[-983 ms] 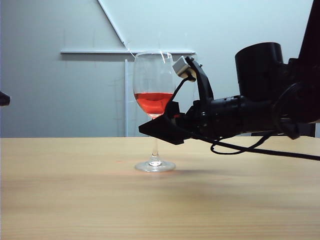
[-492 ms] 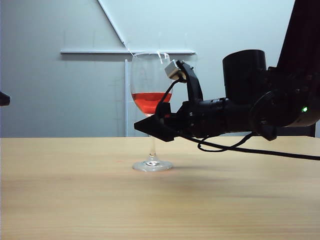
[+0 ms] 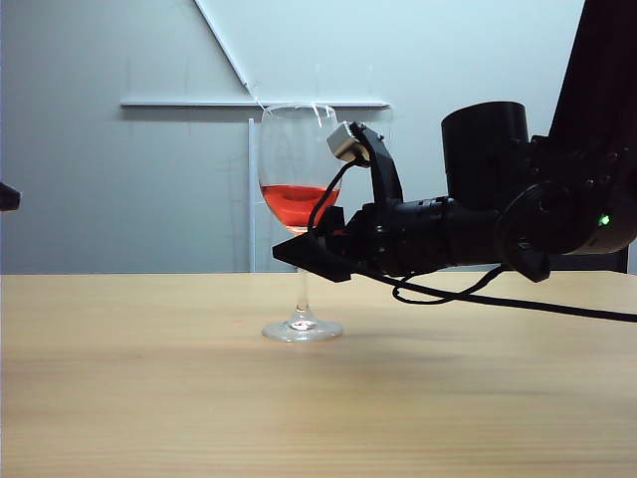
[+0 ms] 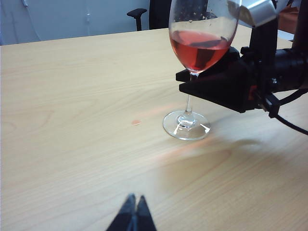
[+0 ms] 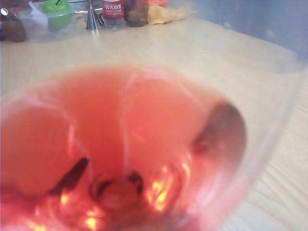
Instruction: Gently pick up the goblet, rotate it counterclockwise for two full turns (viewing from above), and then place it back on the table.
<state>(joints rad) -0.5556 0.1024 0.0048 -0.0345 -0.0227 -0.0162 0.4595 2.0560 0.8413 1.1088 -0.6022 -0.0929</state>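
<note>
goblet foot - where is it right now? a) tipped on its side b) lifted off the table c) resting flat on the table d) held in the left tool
c: the goblet stands upright, foot on the table, with the right tool around its stem just under the bowl.

Watching pale wood table (image 3: 149,398), grain running sideways. Goblet (image 3: 299,209) standing upright on it, round foot sitting flat, red liquid showing in bowl. Seeing small clutter lying along far edge: green apple (image 5: 57,11), red-labelled bottle (image 5: 113,8), rest too blurred.
</note>
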